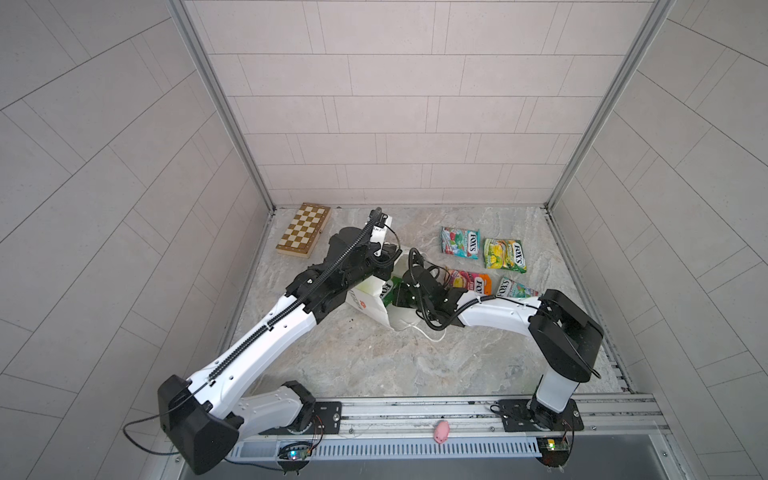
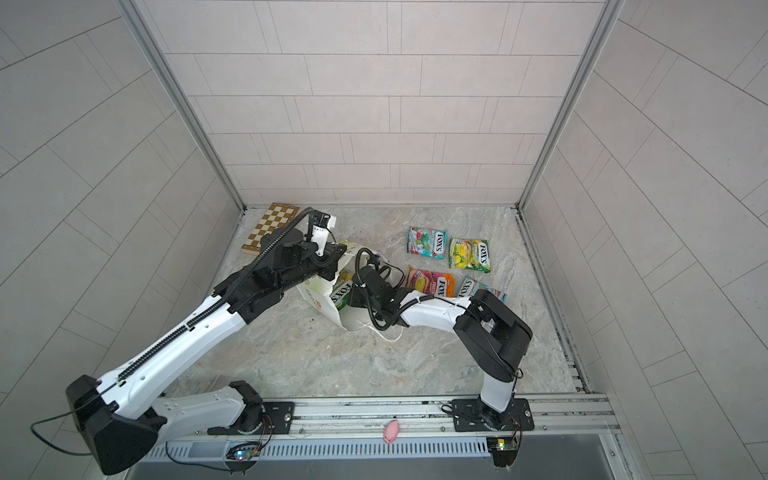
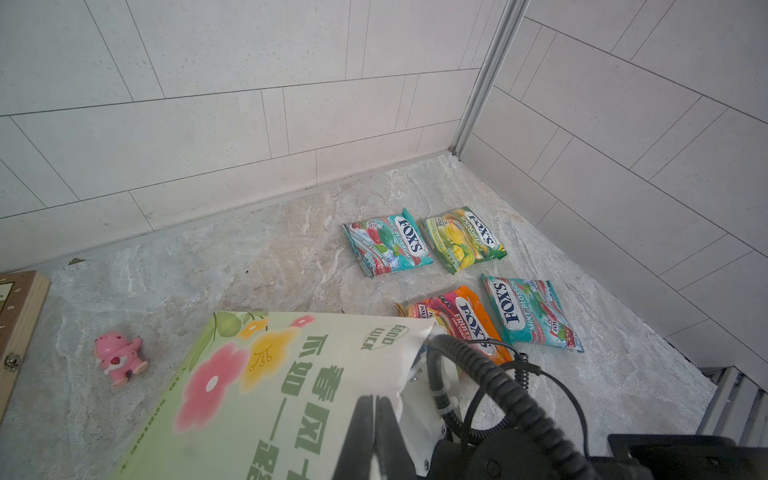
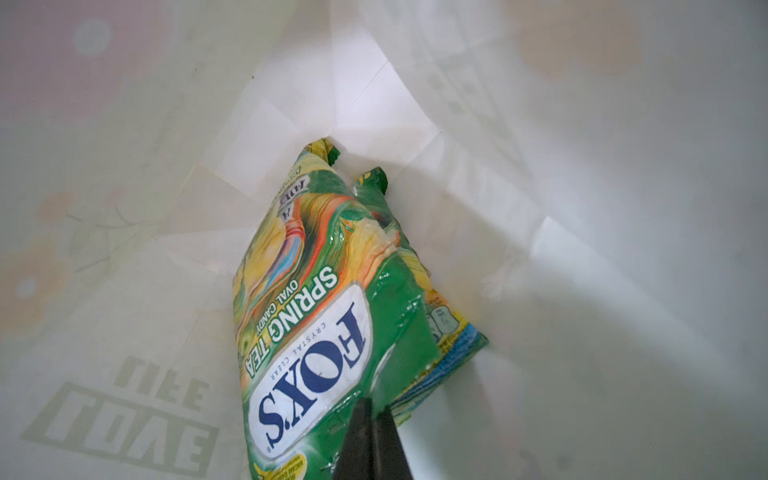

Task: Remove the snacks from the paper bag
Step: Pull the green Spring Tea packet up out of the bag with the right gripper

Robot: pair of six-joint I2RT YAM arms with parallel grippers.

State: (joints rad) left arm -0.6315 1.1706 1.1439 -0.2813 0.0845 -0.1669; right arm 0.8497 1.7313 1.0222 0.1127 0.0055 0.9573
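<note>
At the far left we noted a wooden chessboard box (image 1: pixel 304 229) and, near it in the left wrist view, a pink bear toy (image 3: pixel 120 357); neither concerned the task. Next, the left gripper (image 3: pixel 375 405) had its jaws pressed together on the rim of the paper bag (image 3: pixel 266 374). The bag lay tipped near the table's middle with its mouth turned toward the right arm. We judged this grip was meant to prop the mouth and stop the bag sliding. The right gripper (image 4: pixel 372 409) reached inside the bag, its jaws pinching the near corner of a green Spring Tea packet (image 4: pixel 307 324), so drawing out that snack appeared to be the step in hand. Behind it, what looked like a second green packet (image 4: pixel 372 180) leaned toward the bag's folded bottom; we saw no others inside. To the right, four packets lay flat on the table, clear of the bag: a teal Mint Blossom packet (image 1: pixel 460 242), a yellow-green packet (image 1: pixel 505 254), an orange-pink Fruits packet (image 1: pixel 469 280) and another teal packet (image 1: pixel 513 287), partly hidden by the right arm. We judged the task roughly two-thirds done.
</note>
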